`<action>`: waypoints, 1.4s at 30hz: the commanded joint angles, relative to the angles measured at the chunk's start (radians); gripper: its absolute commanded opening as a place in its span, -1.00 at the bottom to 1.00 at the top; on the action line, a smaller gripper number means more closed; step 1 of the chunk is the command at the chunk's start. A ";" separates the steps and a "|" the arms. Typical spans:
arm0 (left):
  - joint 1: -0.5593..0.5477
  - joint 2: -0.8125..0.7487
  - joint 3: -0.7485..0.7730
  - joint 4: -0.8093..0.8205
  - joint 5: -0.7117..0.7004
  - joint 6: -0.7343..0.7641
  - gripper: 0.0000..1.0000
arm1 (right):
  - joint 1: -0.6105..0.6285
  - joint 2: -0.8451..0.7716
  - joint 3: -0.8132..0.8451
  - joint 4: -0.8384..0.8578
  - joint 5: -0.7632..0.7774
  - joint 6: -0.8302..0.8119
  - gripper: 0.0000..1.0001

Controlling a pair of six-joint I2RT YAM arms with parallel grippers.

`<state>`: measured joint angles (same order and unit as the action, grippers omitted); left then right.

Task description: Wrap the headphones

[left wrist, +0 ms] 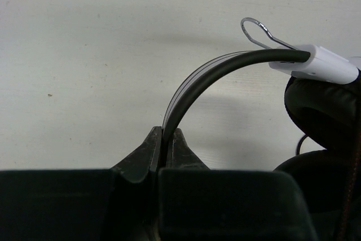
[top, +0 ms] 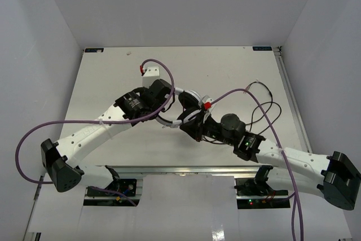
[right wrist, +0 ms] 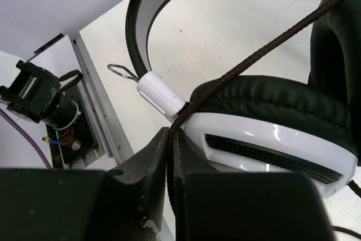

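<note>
The white headphones point(top: 190, 101) with black ear cushions hang above the table's middle, between my two grippers. My left gripper point(left wrist: 164, 135) is shut on the thin headband point(left wrist: 194, 80), which arcs up to a white slider point(left wrist: 318, 63). My right gripper point(right wrist: 170, 134) is shut on the braided black cord point(right wrist: 248, 60), right beside the lower white ear cup point(right wrist: 271, 145). The cord runs up across the black cushion point(right wrist: 265, 97). The rest of the cord point(top: 265, 105) lies in loose loops to the right of the headphones.
Thick purple arm cables point(top: 34, 134) loop at the left and cross at the right point(top: 282, 156). The table's metal front rail point(top: 186, 169) runs between the arm bases. White walls stand on both sides and at the back.
</note>
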<state>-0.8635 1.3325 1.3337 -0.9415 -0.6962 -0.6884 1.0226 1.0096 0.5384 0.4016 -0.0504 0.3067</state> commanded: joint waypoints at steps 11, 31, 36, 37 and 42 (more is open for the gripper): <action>0.011 -0.150 0.008 0.125 -0.070 -0.091 -1.00 | 0.088 0.064 -0.050 0.049 0.062 -0.069 -0.50; 0.011 -0.380 -0.063 0.208 0.176 -0.095 -1.00 | 0.088 0.176 -0.223 0.412 0.088 -0.150 -0.36; 0.011 -0.428 -0.059 0.209 0.205 -0.090 -1.00 | 0.088 0.235 -0.233 0.480 0.075 -0.152 -0.36; 0.011 -0.432 -0.058 0.209 0.216 -0.089 -1.00 | 0.088 0.250 -0.230 0.487 0.075 -0.152 -0.36; 0.010 -0.461 -0.069 0.244 0.318 -0.054 -1.00 | 0.081 0.314 -0.225 0.517 0.066 -0.156 -0.36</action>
<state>-0.8528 0.9169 1.2550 -0.8261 -0.4935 -0.7393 1.1065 1.2823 0.3103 0.8121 0.0203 0.1716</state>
